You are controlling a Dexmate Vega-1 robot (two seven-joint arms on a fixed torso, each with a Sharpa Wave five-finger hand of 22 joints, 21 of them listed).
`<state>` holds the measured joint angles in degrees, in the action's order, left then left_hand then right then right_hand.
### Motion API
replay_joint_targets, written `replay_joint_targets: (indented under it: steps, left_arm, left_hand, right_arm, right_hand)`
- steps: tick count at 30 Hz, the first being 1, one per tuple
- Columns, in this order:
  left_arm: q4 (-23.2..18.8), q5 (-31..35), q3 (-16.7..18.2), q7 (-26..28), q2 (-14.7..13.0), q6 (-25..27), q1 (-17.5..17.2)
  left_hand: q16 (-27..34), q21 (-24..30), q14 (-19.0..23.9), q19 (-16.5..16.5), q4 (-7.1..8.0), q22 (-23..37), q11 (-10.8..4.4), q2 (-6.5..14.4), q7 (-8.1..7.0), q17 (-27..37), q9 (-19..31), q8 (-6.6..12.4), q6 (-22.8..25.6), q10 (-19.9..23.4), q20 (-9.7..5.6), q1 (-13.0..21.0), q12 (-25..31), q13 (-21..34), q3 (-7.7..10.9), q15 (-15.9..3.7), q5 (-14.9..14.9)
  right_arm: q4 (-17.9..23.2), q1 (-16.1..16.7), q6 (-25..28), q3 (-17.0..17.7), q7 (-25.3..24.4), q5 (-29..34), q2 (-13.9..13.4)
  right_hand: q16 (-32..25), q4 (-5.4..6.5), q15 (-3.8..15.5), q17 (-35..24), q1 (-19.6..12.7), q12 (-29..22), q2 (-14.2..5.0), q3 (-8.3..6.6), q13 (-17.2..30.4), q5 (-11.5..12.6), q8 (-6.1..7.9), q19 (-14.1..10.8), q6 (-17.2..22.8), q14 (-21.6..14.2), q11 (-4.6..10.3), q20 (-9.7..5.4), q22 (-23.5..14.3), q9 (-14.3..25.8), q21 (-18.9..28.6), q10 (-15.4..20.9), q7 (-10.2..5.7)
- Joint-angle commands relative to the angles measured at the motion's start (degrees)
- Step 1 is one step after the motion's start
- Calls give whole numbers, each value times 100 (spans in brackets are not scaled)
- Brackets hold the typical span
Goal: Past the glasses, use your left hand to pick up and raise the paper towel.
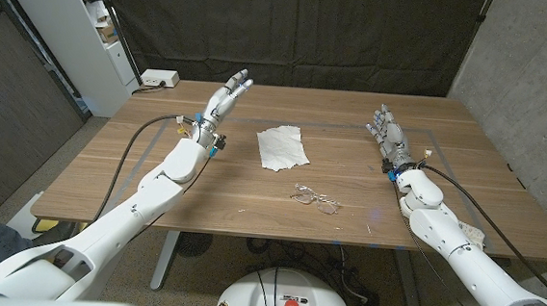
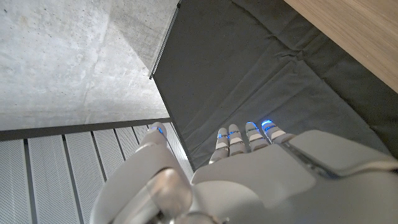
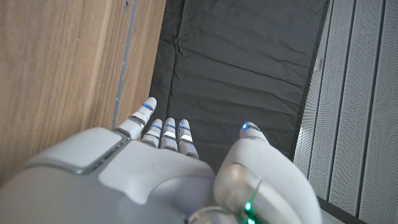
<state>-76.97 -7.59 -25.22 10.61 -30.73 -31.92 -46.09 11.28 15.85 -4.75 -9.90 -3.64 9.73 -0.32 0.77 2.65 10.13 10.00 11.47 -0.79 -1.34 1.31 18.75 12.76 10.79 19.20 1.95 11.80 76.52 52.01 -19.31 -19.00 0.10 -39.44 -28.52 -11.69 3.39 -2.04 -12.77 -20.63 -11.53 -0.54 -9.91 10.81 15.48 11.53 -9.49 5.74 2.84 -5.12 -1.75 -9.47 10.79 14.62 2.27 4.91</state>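
**Left hand raised and empty, towel not yet touched**

From where I stand, the left hand (image 1: 227,96) is up over the far left part of the wooden table (image 1: 137,177), its fingers stretched out and apart, holding nothing. Its wrist camera looks along the palm side of the hand toward the dark curtain (image 2: 249,74) behind the table, and there too the fingers reach out straight with nothing between them.

Moving across, the paper towel (image 1: 284,147) lies flat and a little crumpled near the middle of the table, well apart from the left hand and to its right. Just nearer the robot than the towel sit the glasses (image 1: 315,198), lying on the wood, close to the towel but not touching it.

On the far side, the right hand (image 1: 389,134) stands over the right part of the table, fingers extended and apart, empty as well.

I would say the task has barely begun: the reach is still to be made. The next move calls for the left hand to swing inward and come down on the towel, staying beyond the glasses, then gather the thin sheet between thumb and fingers before lifting. A flat sheet gives little to grab, so the pinch may slip.
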Motion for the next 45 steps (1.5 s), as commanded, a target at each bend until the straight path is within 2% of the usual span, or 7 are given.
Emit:
replay_joint_targets:
  steps: [1, 15, 25, 29, 45]
  left_arm:
    - [-7, 755, -60, 483, -39, -248, 4]
    - [-476, 1423, -43, 879, -227, 57, -169]
    - [-651, 1797, -69, 1087, -314, 297, -198]
    - [-765, 2241, -95, 1364, -366, 523, -203]
    - [-874, 2700, -272, 1606, -538, 826, -98]
  left_hand:
    - [38, -35, 82, 64, -54, 31, -11, 11, 28, 18, 30, 34, 93, 60, 3, 105, 61, 27, 30, -18, 19]
    - [39, -53, 144, 126, -106, 30, -42, 20, 13, 16, 31, 35, 150, 128, 9, 171, 72, 29, 47, -53, 29]
    - [32, -77, 169, 139, -147, 30, -38, 25, -8, 16, 31, 38, 190, 169, 12, 224, 77, 30, 61, -55, 39]
    - [37, -83, 196, 152, -163, 30, -51, 27, -21, 15, 32, 44, 218, 196, 16, 244, 84, 30, 66, -57, 43]
    - [45, -104, 306, 246, -235, 31, -72, 37, -37, 15, 34, 56, 335, 302, 24, 337, 101, 32, 90, -82, 62]
  right_arm:
    - [44, 73, -29, 22, 8, -13, -29]
    - [208, 203, -71, 58, -28, -9, -83]
    - [213, 228, -101, 83, -33, -30, -78]
    - [185, 230, -127, 86, -34, -40, -52]
    - [167, 230, -116, 65, -65, -16, -34]
  right_hand:
    - [-57, -25, -15, -14, -5, -46, -40, -9, 6, 23, 18, -56, 55, -35, -35, 12, -14, 9, -24, 50, 4]
    - [-54, -27, -25, -10, 1, -37, -48, 1, 7, 20, 12, -73, 60, -40, -36, 16, -15, 9, -57, 57, 4]
    - [-51, -31, -23, -7, 3, -31, -53, 6, 8, 18, 8, -83, 64, -40, -42, 21, -15, 9, -78, 59, 4]
    - [-53, -32, -23, -6, 4, -29, -54, 8, 8, 18, 6, -86, 61, -48, -30, 20, -16, 9, -84, 58, 4]
    - [-50, -39, -18, -1, 4, -24, -58, 16, 9, 17, 0, -103, 63, -56, -23, 17, -16, 9, -114, 68, 0]
